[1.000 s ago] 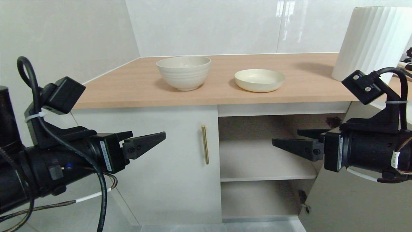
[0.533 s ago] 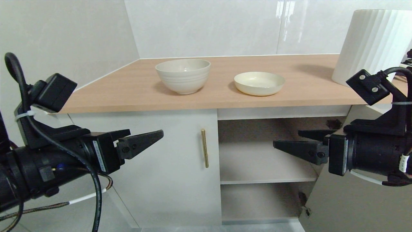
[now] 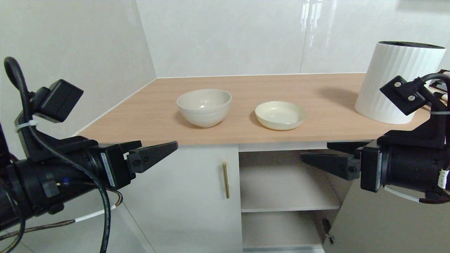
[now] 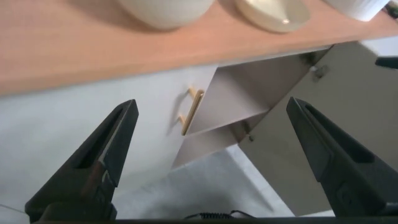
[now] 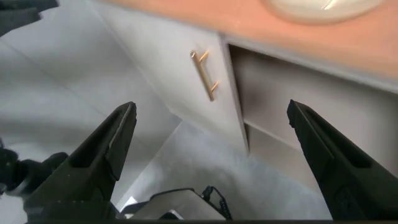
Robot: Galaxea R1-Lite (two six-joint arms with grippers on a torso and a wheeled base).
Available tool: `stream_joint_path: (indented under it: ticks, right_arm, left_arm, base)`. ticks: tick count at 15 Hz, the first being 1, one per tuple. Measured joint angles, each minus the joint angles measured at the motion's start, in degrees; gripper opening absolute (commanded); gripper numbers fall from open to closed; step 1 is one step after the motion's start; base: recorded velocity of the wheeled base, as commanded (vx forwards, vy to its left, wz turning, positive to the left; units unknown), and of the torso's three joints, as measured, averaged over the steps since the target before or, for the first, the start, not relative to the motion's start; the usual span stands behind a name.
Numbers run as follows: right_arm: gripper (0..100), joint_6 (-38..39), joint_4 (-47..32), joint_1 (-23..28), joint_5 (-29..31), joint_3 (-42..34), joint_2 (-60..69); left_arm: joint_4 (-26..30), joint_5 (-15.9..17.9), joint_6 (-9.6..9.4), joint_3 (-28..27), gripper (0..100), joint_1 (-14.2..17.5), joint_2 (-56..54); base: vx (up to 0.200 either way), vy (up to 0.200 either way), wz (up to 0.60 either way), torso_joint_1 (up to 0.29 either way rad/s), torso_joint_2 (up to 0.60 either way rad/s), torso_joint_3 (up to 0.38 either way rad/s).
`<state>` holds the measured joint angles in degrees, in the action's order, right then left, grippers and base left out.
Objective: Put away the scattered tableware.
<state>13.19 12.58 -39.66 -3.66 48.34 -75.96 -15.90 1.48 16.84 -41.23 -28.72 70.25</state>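
A cream ribbed bowl (image 3: 204, 107) and a shallow cream plate (image 3: 280, 115) stand side by side on the wooden countertop (image 3: 147, 119). My left gripper (image 3: 158, 146) is open and holds nothing, in front of the closed cabinet door just below the counter edge, left of the bowl. My right gripper (image 3: 314, 151) is open too, before the open cabinet compartment, below and right of the plate. The left wrist view has the bowl (image 4: 165, 9) and plate (image 4: 273, 12) above its open gripper (image 4: 211, 104). The right wrist view has the plate (image 5: 317, 7) above its open gripper (image 5: 211, 106).
A tall white ribbed container (image 3: 393, 82) stands at the counter's right end. The left cabinet door has a brass handle (image 3: 225, 180). The right compartment is open, with a bare shelf (image 3: 288, 207) and its door (image 3: 369, 218) swung out. Tiled walls close off the back and left.
The whole head view has shifted: the counter sits lower in the picture, so the camera has risen. Both grippers now stand higher against the cabinet, still open.
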Motion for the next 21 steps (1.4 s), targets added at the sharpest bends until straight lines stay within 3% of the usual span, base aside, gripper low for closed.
stream_joint_path:
  ticks: [8, 11, 14, 17, 21]
  right_arm:
    - [100, 0.0, 0.0, 0.0, 0.0, 0.0, 0.0]
    - [100, 0.0, 0.1, 0.0, 0.0, 0.2, -0.1]
    - [100, 0.1, 0.3, 0.2, 0.4, 2.4, -0.5]
    - [100, -0.2, 0.3, 3.9, 0.2, 4.8, -3.4]
    - [100, -1.6, 0.5, 7.9, 0.2, 5.9, -8.7]
  left_arm:
    - [0.0, 0.0, 0.0, -0.2, 100, 0.0, 1.2]
    - [0.2, -0.1, 0.05, -2.7, 100, 0.2, 3.0]
    - [2.2, -0.2, 0.1, -8.1, 100, 2.1, 6.1]
    - [8.4, -1.2, 0.16, -13.2, 100, 5.5, 11.5]
    - [13.9, -7.6, 0.1, -23.0, 100, 6.9, 19.8]
  base:
    - [0.0, 0.0, 0.0, 0.16, -0.47, -0.311]
    - [0.0, 0.0, 0.0, 0.128, -0.32, -0.196]
    - [0.0, 0.0, 0.0, 0.019, -0.05, -0.031]
    - [0.0, 0.0, 0.0, 0.0, 0.0, 0.0]
    - [0.0, 0.0, 0.0, 0.0, 0.0, 0.0]
